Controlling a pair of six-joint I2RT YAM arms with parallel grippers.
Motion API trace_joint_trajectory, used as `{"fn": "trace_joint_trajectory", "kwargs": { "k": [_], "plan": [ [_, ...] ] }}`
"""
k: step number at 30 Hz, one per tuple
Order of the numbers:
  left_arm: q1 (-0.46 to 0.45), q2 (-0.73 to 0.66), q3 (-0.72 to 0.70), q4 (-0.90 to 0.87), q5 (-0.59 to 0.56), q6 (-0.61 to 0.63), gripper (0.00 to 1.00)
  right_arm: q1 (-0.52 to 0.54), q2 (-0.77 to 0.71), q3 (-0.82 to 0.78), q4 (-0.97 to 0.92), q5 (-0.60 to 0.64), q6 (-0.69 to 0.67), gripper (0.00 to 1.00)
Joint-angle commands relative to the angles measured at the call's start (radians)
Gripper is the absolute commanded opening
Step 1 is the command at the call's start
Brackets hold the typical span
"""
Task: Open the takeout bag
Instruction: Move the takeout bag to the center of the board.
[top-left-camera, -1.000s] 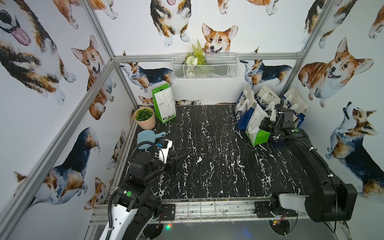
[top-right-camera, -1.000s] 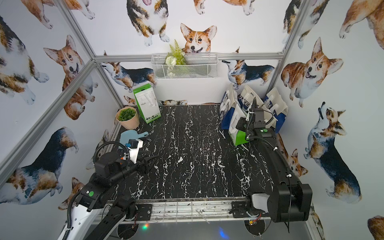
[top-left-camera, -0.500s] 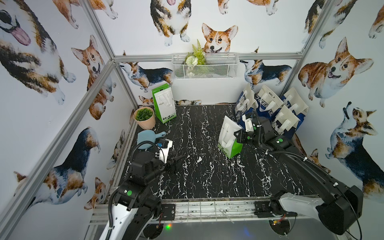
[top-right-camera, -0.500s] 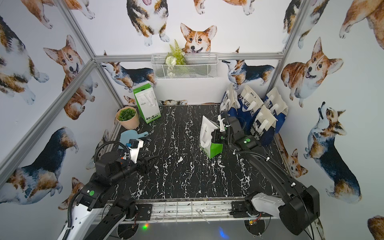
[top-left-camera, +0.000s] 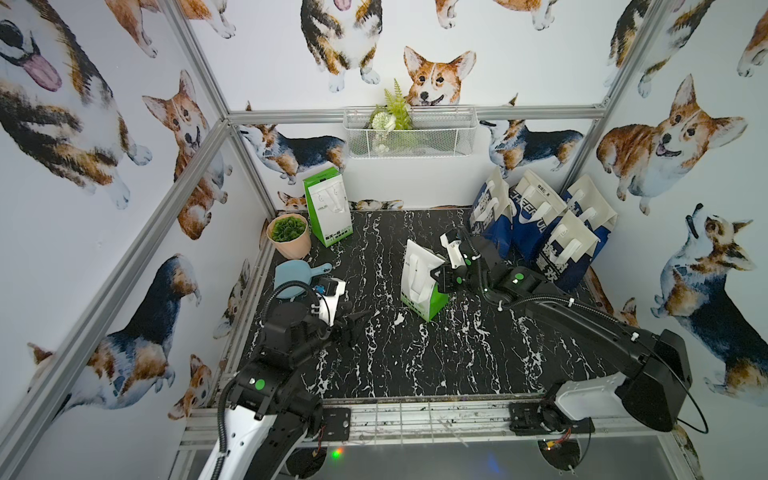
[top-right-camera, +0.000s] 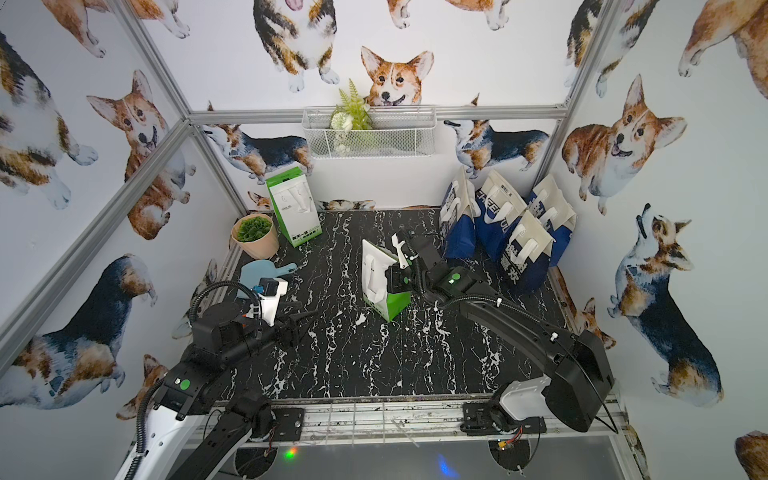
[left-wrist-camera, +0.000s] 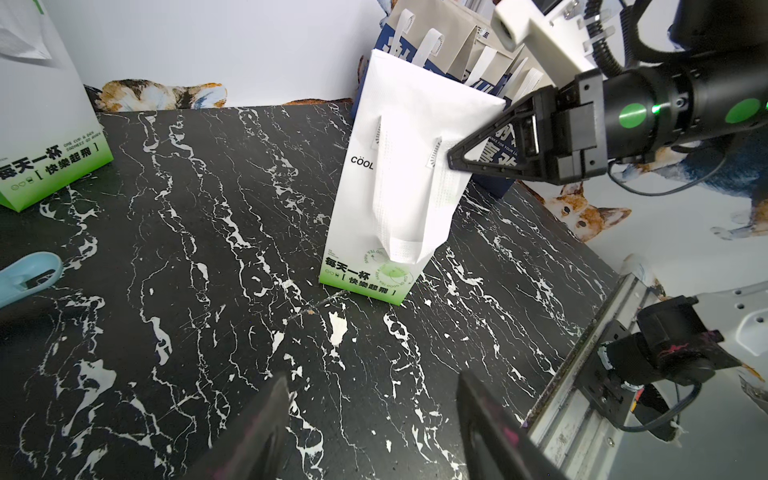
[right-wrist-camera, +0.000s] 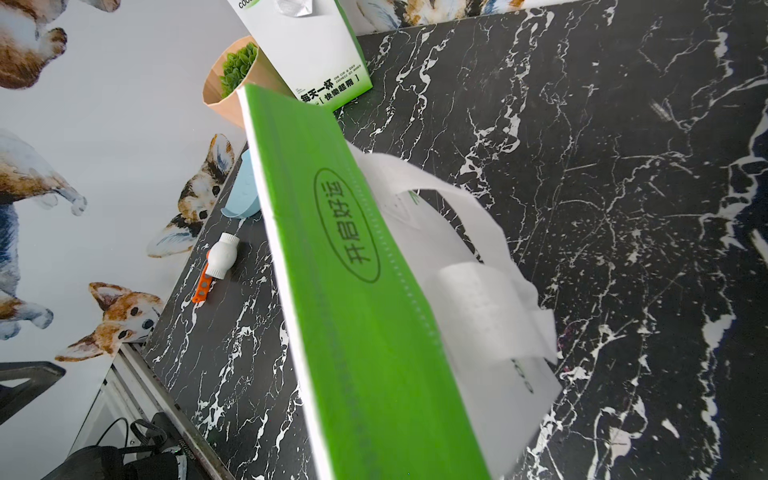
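The takeout bag (top-left-camera: 417, 282) (top-right-camera: 376, 278) is white with a green base and flat white handles. It stands folded shut near the middle of the black marble table (top-left-camera: 415, 361). My right gripper (top-left-camera: 439, 276) (top-right-camera: 394, 279) reaches in from the right and is shut on the bag's upper side edge. In the left wrist view one black fingertip (left-wrist-camera: 455, 158) lies over the bag's (left-wrist-camera: 399, 174) front face beside a handle. The right wrist view is filled by the bag's green top fold (right-wrist-camera: 353, 291); its own fingers are hidden. My left gripper (top-left-camera: 353, 326) (left-wrist-camera: 374, 399) is open over bare table, well short of the bag.
A second green and white bag (top-left-camera: 330, 210) stands at the back left beside a potted plant (top-left-camera: 289, 235). A blue scoop (top-left-camera: 295, 276) lies near the left edge. Several blue and white bags (top-left-camera: 540, 232) crowd the back right corner. A wire basket (top-left-camera: 409, 133) hangs on the back wall.
My right arm has carried the takeout bag from the back right cluster out to the middle of the table. The left arm has not moved.
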Motion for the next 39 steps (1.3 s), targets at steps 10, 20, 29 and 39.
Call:
{"fn": "trace_joint_trajectory", "kwargs": {
  "k": [10, 20, 29, 39],
  "plan": [
    [0.010, 0.013, -0.002, 0.003, 0.001, 0.009, 0.66, 0.001, -0.221, -0.100, 0.002, -0.032, -0.336, 0.51],
    [0.023, 0.013, 0.000, 0.003, -0.010, 0.010, 0.66, -0.335, -0.263, -0.253, 0.134, -0.029, -0.197, 0.45],
    [0.029, 0.022, -0.002, 0.001, -0.011, 0.010, 0.66, -0.378, 0.075, -0.090, 0.143, -0.174, -0.141, 0.39],
    [0.035, 0.026, 0.000, 0.005, -0.005, 0.010, 0.66, -0.255, 0.163, -0.123, 0.143, -0.200, -0.137, 0.33]
  ]
}}
